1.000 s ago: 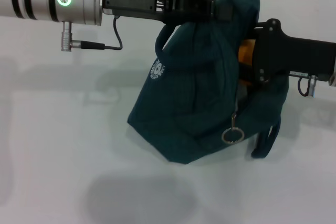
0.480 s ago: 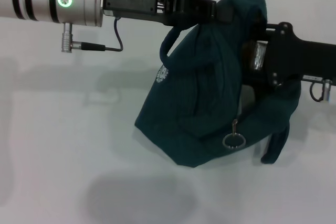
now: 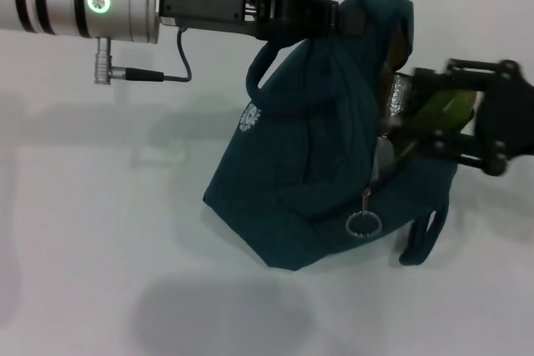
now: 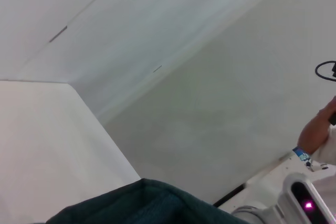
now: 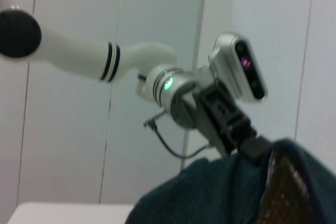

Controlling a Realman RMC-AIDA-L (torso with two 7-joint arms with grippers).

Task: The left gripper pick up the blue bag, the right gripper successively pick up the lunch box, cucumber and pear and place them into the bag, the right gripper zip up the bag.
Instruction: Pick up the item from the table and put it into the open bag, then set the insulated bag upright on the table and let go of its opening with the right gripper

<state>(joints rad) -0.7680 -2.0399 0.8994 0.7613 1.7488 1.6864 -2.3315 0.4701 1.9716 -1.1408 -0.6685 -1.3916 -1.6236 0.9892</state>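
The blue bag (image 3: 309, 164) hangs with its bottom on the white table, its mouth turned toward my right side. My left gripper (image 3: 355, 18) is shut on the bag's top edge and holds it up; the right wrist view shows this gripper (image 5: 252, 144) clamped on the bag (image 5: 210, 195). My right gripper (image 3: 446, 110) is blurred at the bag's mouth, its fingers spread apart. The clear lunch box (image 3: 403, 93) shows inside the mouth. A yellow-green thing (image 3: 442, 110) lies between the fingers; I cannot tell whether it is the cucumber or the pear. The zipper's ring pull (image 3: 364, 223) dangles low.
A bag handle (image 3: 421, 239) droops onto the white table (image 3: 100, 231). The left arm's cable (image 3: 150, 75) hangs under its green ring light (image 3: 98, 0). In the left wrist view a person's hand (image 4: 317, 129) shows far off, beyond the bag's fabric (image 4: 147, 205).
My right gripper has drawn back to the right at the bag's mouth and spread its fingers. The orange pear seen a second ago no longer shows. The bag has swung slightly.
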